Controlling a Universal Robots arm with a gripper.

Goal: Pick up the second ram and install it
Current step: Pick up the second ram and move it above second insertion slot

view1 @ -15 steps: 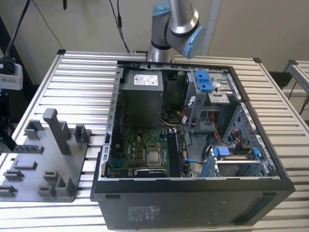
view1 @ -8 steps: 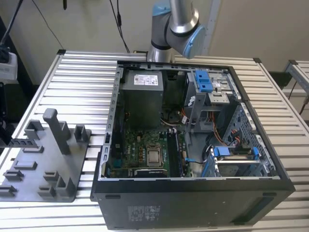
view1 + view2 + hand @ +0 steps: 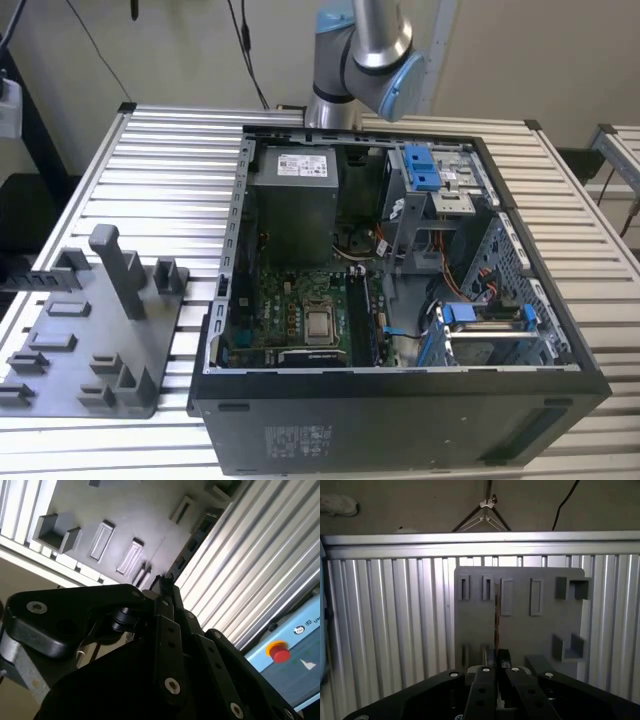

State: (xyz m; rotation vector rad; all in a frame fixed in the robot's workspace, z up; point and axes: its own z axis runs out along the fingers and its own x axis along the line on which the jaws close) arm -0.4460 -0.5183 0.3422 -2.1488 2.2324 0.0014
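Where the tray (image 3: 62,335) lies lower left in the exterior view, the first wrist view shows the gripper (image 3: 496,654) above it, jaws pinching the second ram (image 3: 496,616) edge-on. The second wrist view agrees. The stick is likely light, stiff and fragile, so best held by its flat faces.

An open computer case (image 3: 400,420) is shown laid on its side on a slatted metal table (image 3: 170,150). Its motherboard (image 3: 290,310), processor (image 3: 320,325), power supply (image 3: 295,200) and blue drive brackets (image 3: 420,165) are exposed. A grey holder tray (image 3: 100,335) is set just beside the case, at the exterior view's left. A red button (image 3: 280,653) on a pale blue panel (image 3: 305,635) is caught in the second wrist view.
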